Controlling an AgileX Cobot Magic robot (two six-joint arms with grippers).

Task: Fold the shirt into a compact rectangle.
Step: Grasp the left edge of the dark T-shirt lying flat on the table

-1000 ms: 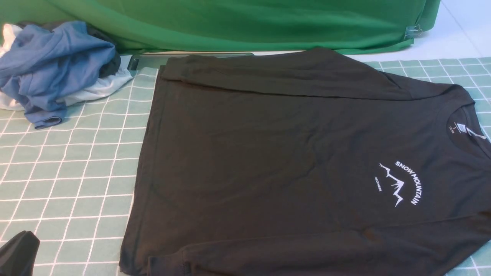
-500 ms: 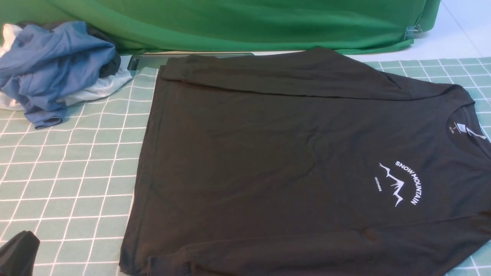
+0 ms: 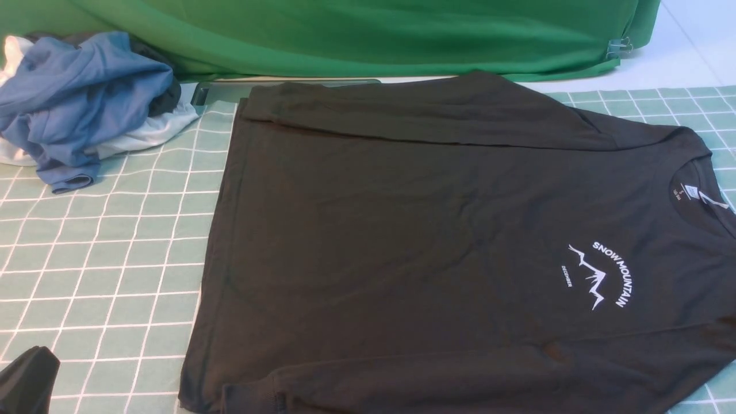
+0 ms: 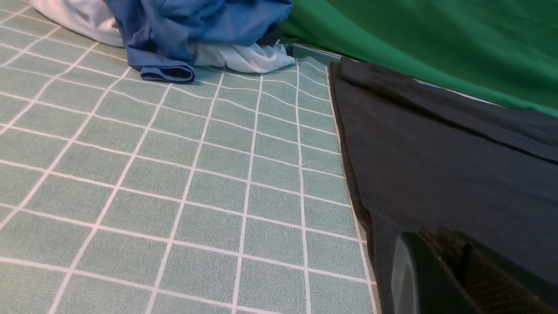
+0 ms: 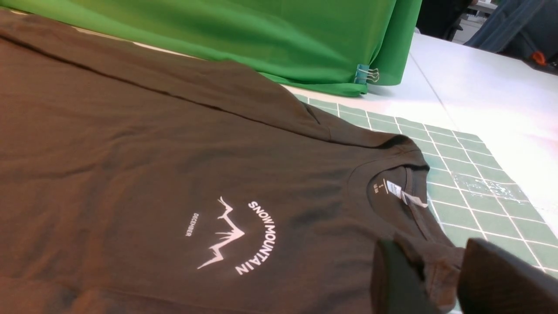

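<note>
Blue and white garments (image 3: 86,103) lie heaped well ahead of the left claw (image 4: 440,250); that claw is clenched on nothing, low over the grid mat (image 3: 103,259); the shirt (image 3: 431,241) lies spread flat to its right, print up; the right claw (image 5: 429,261) hovers part open over the shirt's shoulder beside the collar (image 5: 392,174); green cloth (image 3: 368,34) hangs far beyond both.

Shirt (image 3: 437,230): one, black.
Chest print (image 3: 598,276): one.
Neck label (image 3: 688,191): one.
Green cloth (image 3: 356,34): one.
Binder clip (image 3: 620,47): one.
Grid mat (image 3: 103,259): one.
Garment heap (image 3: 86,103): one. Blue piece (image 3: 86,80) one, white piece (image 3: 150,129) one, possibly a third, dark piece; folds hide the count.
Grippers: two, left gripper (image 4: 436,246) and right gripper (image 5: 429,261).
</note>
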